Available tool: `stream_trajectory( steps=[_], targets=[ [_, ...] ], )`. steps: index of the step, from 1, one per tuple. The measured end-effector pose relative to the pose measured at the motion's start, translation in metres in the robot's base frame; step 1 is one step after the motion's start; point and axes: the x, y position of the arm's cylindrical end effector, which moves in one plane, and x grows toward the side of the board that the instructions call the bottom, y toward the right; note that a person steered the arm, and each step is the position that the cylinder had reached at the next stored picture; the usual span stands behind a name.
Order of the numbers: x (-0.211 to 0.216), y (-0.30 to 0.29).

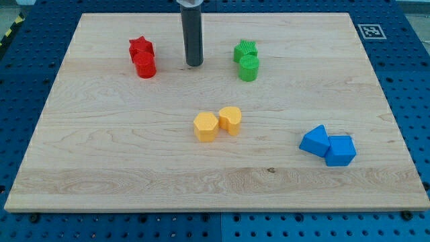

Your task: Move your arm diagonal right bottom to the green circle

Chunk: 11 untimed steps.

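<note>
Tip position: my tip (194,64) rests on the wooden board (101,168), between the red pair and the green pair, to the view's left of the green circle (248,68) and apart from it. The rod is bare, carrying and touching nothing.

Green circle sits near the view's top, right of centre, touching the green star (245,50) just above it. It stands upright as a short cylinder, axis vertical, so no side counts as its front and no long axis lies along the board.

Handling, as a judgement: small, rigid, light, likely to slide easily if nudged. No contact is wanted; the target spot is bare board to its lower right.

Others: red star (140,47), red cylinder (144,65).
</note>
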Motion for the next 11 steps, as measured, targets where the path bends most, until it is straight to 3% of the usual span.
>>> stream_trajectory(
  steps=[1, 8, 10, 11],
  targets=[
    [0.027, 0.043],
    [0.071, 0.114],
    [0.063, 0.163],
    [0.033, 0.129]
  ],
)
